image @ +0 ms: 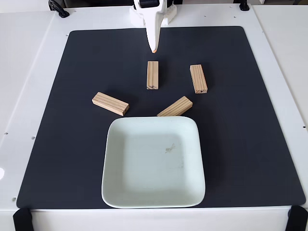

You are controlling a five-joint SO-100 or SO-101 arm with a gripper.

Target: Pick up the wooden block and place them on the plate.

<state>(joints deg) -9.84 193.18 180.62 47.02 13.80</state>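
Plate (154,192) holds nothing – four wooden blocks (152,74) on mat (57,120); gripper (153,49) fingers closed, empty

Plate (153,192): large square pale mint-white dish, rounded corners, raised rim, faint smudge near its middle; empty, near the desk's front edge.
Upper middle block (152,74): striped light wood, lying lengthwise toward the desk's back edge.
Upper right block (198,78): slightly tilted.
Left block (110,103): lying angled.
Diagonal block (174,107): just beside the plate's back rim.
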